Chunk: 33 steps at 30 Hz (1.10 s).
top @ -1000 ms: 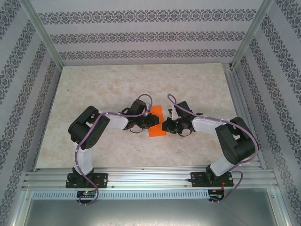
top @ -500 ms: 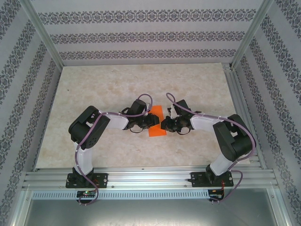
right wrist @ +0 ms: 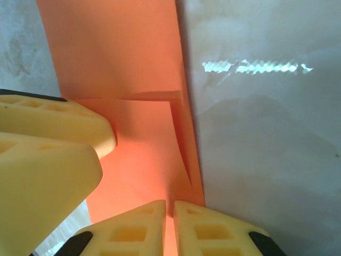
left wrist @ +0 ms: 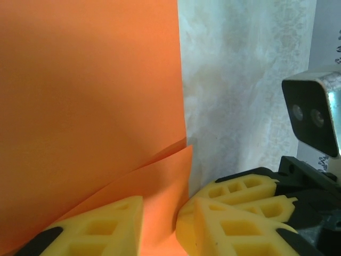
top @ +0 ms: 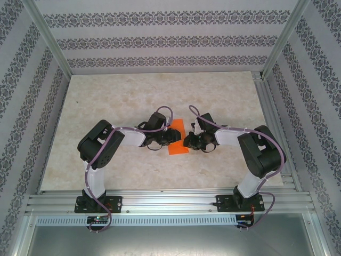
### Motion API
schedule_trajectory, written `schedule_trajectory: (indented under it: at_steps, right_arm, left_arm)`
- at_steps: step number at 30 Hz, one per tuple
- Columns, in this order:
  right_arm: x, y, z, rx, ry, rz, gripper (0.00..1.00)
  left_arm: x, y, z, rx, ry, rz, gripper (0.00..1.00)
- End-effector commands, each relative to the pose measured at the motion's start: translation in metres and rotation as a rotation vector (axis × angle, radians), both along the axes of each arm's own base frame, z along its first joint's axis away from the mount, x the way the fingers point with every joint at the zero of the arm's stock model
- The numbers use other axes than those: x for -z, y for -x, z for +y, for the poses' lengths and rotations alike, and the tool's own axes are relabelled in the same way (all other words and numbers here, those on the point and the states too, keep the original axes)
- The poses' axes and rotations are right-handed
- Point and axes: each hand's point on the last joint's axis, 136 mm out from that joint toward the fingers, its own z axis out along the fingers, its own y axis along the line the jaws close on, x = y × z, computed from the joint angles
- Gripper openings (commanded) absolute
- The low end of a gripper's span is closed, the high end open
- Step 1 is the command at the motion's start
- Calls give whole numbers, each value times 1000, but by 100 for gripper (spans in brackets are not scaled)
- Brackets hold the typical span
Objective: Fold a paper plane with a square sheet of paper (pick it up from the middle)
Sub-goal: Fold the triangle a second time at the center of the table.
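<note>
I have two arms and two claws, and there is one orange paper (top: 178, 146) on the counter (top: 133, 96). The paper lies near the middle of the counter, a bit closer to the near edge than to the far edge. From above it looks like one long thin strip. Its long sides point from the near edge to the far edge. My claws sit on either side of it, one left and one right, both low down by the counter.

My left claw (left wrist: 160, 209) has two yellow fingers (left wrist: 101, 229). They are a little way apart, with a small gap. One corner flap of the paper lies in that gap, and I am not squeezing it. One finger lies over the paper and the other sits just off its edge.

My right claw (right wrist: 170, 202) has two fingers (right wrist: 213, 229) too. They are pressed almost together, and the paper shows through the narrow gap between them. One folded flap (right wrist: 144, 138) lies flat on the paper just in front of them. The two fingers of my left claw are at the paper's other edge.
</note>
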Motion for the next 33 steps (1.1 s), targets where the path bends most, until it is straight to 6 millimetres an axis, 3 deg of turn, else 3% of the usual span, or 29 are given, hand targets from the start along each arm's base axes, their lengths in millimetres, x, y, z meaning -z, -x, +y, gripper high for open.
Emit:
schedule_trajectory:
  at_steps: [1,9,18,27,33]
  right_arm:
    - [15,-1,-10,7,54,6,13]
    - [19,2,-13,16,65,16,11]
    - [20,2,-14,21,70,21,11]
    - [21,2,-14,21,71,25,10]
    - [23,4,-16,17,86,31,8]
  left_arm:
    - [-3,-1,-1,-5,-23,-28,36]
    - [-33,-4,1,-12,6,-94,45]
    - [-36,6,-4,-2,77,-62,24]
    - [-7,9,-10,-6,58,-8,18]
    - [14,8,1,-39,-3,0,16]
